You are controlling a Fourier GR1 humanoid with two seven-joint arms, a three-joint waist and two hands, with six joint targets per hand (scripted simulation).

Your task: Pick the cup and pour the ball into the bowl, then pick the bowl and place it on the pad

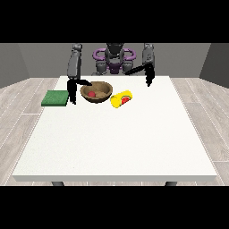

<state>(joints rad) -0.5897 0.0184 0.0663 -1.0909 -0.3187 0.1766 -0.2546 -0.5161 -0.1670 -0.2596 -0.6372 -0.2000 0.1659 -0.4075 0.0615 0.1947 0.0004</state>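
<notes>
A brown wooden bowl (pixel 96 92) stands on the far part of the table with a red ball (pixel 91 94) inside it. A yellow cup (pixel 121 99) lies on its side just right of the bowl, its red watermelon print facing the camera. A green pad (pixel 55 98) lies flat to the left of the bowl. The hand at the view's left (pixel 71 91) hangs between the pad and the bowl, its fingers pointing down and its thumb reaching to the bowl's left rim. The hand at the view's right (pixel 149 78) hovers above the table behind and right of the cup, holding nothing.
The white table (pixel 116 143) stretches wide towards the camera in front of the objects. The robot's torso (pixel 114 60) stands behind the far edge. Grey plank floor surrounds the table.
</notes>
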